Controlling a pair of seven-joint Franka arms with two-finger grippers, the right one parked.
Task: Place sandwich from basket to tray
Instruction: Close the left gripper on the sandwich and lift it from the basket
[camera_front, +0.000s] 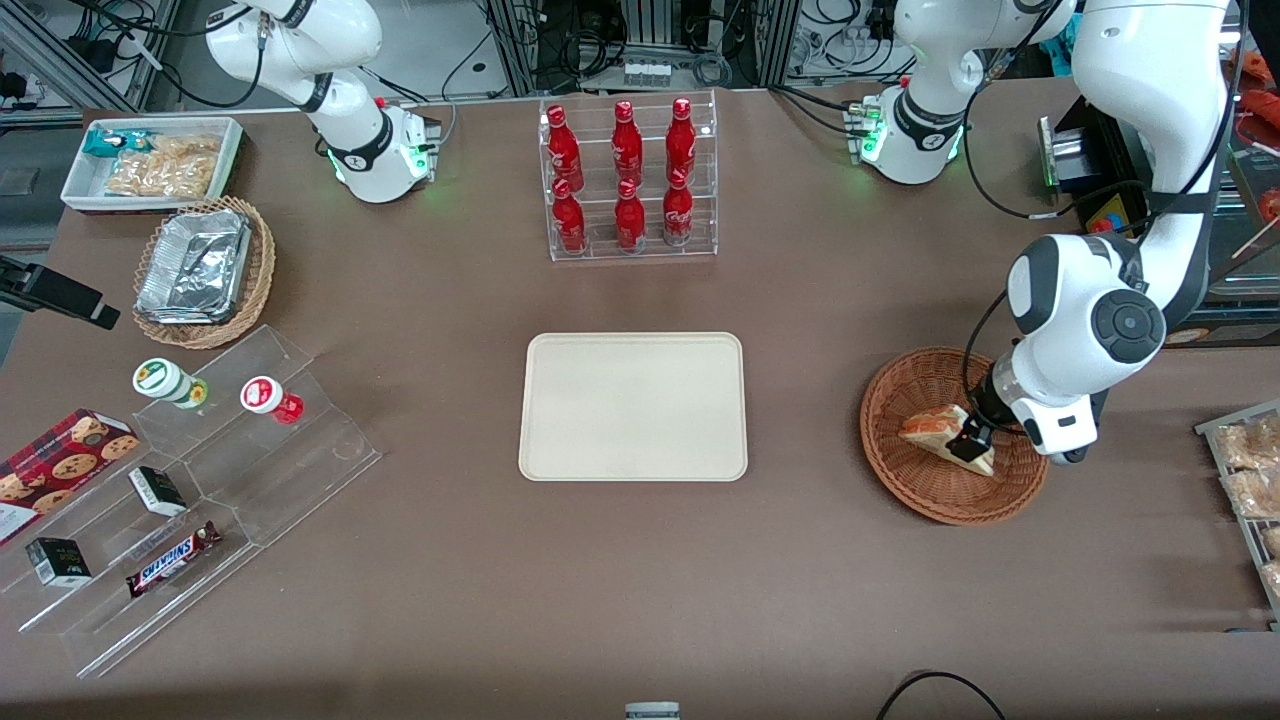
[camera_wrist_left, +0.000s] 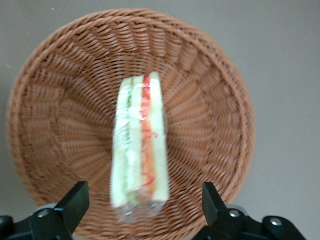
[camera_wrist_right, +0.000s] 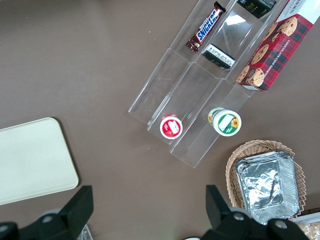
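Note:
The sandwich (camera_front: 930, 428), a wrapped wedge of white bread with red and green filling, lies in the round reddish-brown wicker basket (camera_front: 900, 485) toward the working arm's end of the table. My left gripper (camera_front: 968, 437) hangs low over the basket, right above the sandwich. In the left wrist view the gripper (camera_wrist_left: 144, 194) is open, with one black finger on each side of the sandwich (camera_wrist_left: 140, 145) and not touching it; the basket (camera_wrist_left: 60, 125) fills the view beneath. The beige tray (camera_front: 632, 405) lies bare at the table's middle.
A clear rack of red bottles (camera_front: 630, 180) stands farther from the camera than the tray. Toward the parked arm's end are a tan basket of foil trays (camera_front: 200, 270), a white snack bin (camera_front: 150, 160) and a clear stepped stand (camera_front: 200, 480). A wire rack of snacks (camera_front: 1250, 470) is beside the basket.

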